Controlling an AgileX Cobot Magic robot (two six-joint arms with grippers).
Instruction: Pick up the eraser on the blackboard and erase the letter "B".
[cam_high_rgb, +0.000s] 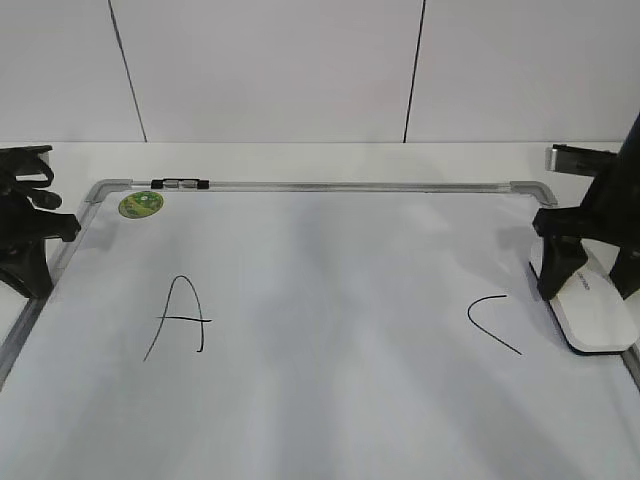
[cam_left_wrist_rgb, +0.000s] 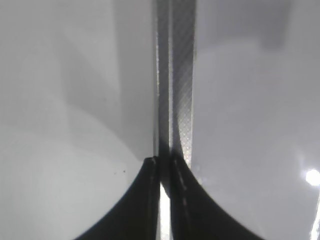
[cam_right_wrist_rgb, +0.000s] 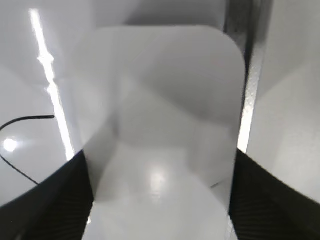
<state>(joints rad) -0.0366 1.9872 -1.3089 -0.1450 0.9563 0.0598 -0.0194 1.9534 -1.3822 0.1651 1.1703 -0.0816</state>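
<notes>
The blackboard (cam_high_rgb: 330, 330) is a white dry-erase board with a silver frame, lying flat. A black "A" (cam_high_rgb: 178, 318) is at its left and a black "C" (cam_high_rgb: 492, 322) at its right. No letter "B" shows between them; that area is bare white. The white eraser (cam_high_rgb: 597, 312) lies at the board's right edge. My right gripper (cam_high_rgb: 590, 288) straddles it with a jaw against each long side, which also shows in the right wrist view (cam_right_wrist_rgb: 160, 200) over the eraser (cam_right_wrist_rgb: 160, 110). My left gripper (cam_high_rgb: 30, 250) is shut and empty over the board's left frame (cam_left_wrist_rgb: 176, 75).
A round green sticker (cam_high_rgb: 141, 204) sits in the board's far left corner. A small black-and-silver clip (cam_high_rgb: 180, 184) sits on the far frame rail. The white table runs back to a white panelled wall. Part of the "C" (cam_right_wrist_rgb: 20, 150) shows left of the eraser.
</notes>
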